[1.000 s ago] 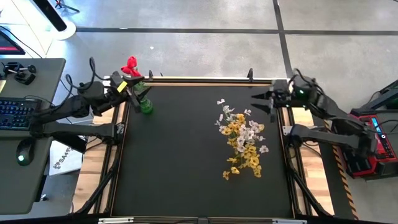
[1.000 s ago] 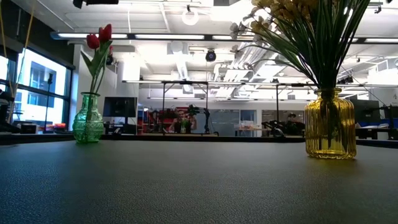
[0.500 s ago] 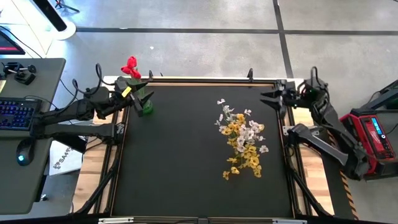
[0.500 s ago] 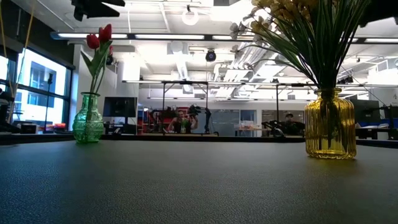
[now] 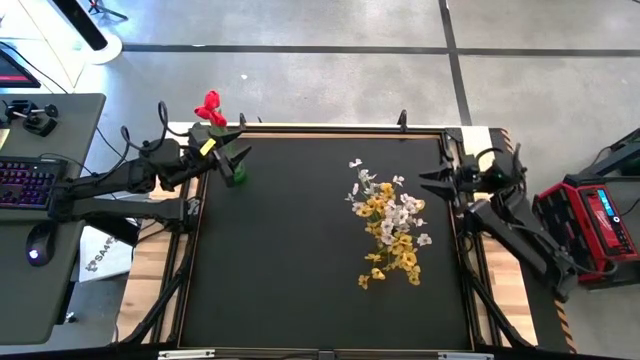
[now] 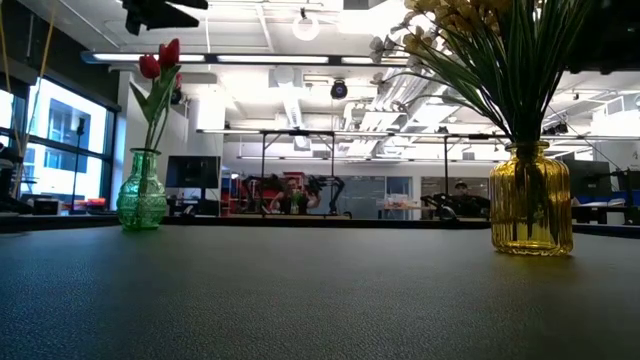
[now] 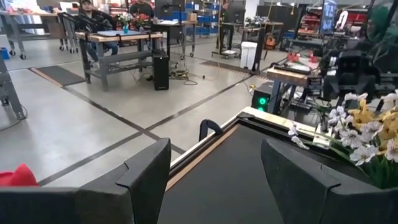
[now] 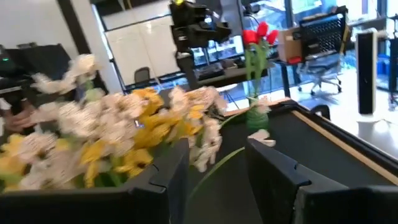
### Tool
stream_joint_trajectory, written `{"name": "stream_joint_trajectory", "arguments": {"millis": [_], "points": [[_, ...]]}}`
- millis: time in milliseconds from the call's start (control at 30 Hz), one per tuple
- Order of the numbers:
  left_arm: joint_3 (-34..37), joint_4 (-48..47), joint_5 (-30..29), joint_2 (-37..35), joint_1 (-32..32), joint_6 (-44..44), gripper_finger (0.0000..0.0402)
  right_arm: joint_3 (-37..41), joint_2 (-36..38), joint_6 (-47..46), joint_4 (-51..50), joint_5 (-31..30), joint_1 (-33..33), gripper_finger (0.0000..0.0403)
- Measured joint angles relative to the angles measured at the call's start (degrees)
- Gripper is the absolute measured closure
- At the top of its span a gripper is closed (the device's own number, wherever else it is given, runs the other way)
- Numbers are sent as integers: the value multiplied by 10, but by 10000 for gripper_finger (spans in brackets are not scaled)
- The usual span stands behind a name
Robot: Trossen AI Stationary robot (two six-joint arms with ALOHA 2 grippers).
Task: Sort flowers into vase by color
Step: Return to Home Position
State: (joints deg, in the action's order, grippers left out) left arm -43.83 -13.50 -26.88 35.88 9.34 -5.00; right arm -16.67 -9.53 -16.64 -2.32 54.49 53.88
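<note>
Sorting looks done to us: red tulips (image 5: 210, 106) in the green vase (image 6: 141, 192) at the far left corner, yellow and white sprays (image 5: 392, 225) in the yellow vase (image 6: 531, 200). We see no loose stems. Left gripper (image 7: 214, 180) and right gripper (image 8: 217, 180) are spread and empty at the table's sides.

The left arm (image 5: 110, 182) reaches in from beyond the left edge of the surface (image 5: 300, 260), stretched almost flat toward the far left corner. The left pincer (image 5: 236, 160) sits just inside that corner, pointing across the surface. In its wrist view the two fingers (image 7: 146, 180) stand wide apart with nothing between them. The low view shows it well above the surface. The right arm (image 5: 525, 235) lies folded along the right edge. The right pincer (image 5: 428, 182) hangs over that edge, nearer the far end, pointing inward with its fingers parted and empty.
</note>
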Motion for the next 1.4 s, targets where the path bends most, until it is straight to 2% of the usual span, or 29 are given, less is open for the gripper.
{"name": "stream_joint_trajectory", "arguments": {"millis": [167, 267, 467, 567, 733, 867, 1067, 1233, 1333, 1400], "points": [[0, 0, 0, 2, 0, -4, 165, 33, 95, -44, 16, -10, -17, 261], [0, 1, 0, 2, 0, -9, 165, 53, 89, -96, 79, -23, -33, 261], [0, -1, 3, 2, -2, -10, 165, 118, 93, -125, 213, -37, -93, 261], [0, -2, 4, 2, -2, -10, 165, 160, 93, -140, 271, -76, -134, 261], [0, -2, 4, 2, -2, -9, 165, 159, 93, -123, 241, -137, -207, 261], [0, -2, 8, 2, -3, -9, 165, 161, 93, -106, 241, -156, -264, 268], [0, -3, 9, 2, -10, -9, 165, 161, 93, -73, 199, -266, -352, 329], [0, -3, 8, 2, -15, -9, 165, 161, 93, -35, 197, -320, -422, 390], [0, -3, 8, 2, -18, -9, 165, 161, 93, -28, 173, -357, -458, 398], [0, -3, 8, 2, -20, -9, 165, 161, 93, -20, 145, -410, -478, 395]]}}
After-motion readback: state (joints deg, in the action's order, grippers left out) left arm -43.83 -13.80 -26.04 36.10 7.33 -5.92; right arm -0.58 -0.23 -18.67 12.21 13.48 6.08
